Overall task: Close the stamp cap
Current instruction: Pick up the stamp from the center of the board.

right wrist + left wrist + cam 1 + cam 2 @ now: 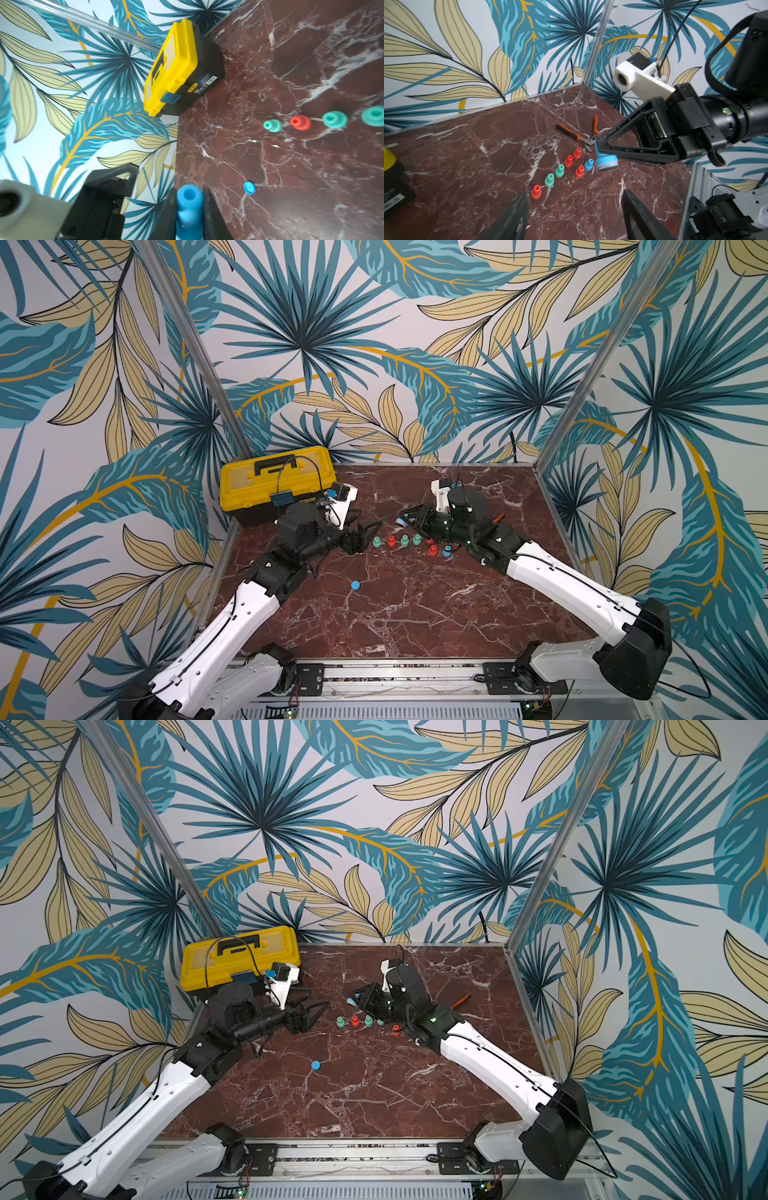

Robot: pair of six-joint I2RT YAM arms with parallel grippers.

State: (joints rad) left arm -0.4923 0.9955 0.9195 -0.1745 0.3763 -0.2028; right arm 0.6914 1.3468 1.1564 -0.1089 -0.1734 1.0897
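Note:
My right gripper is shut on the neck of a blue stamp and holds it above the table, tilted, its wide pale-faced end toward the left arm. The loose blue cap lies alone on the marble table, nearer the front than the row of stamps. My left gripper hovers just left of that row. Its jaws stand apart with only bare table between them.
Several small green, red and blue stamps stand in rows mid-table. Orange-handled pliers lie behind the right arm. A yellow toolbox fills the back left corner. Patterned walls close three sides.

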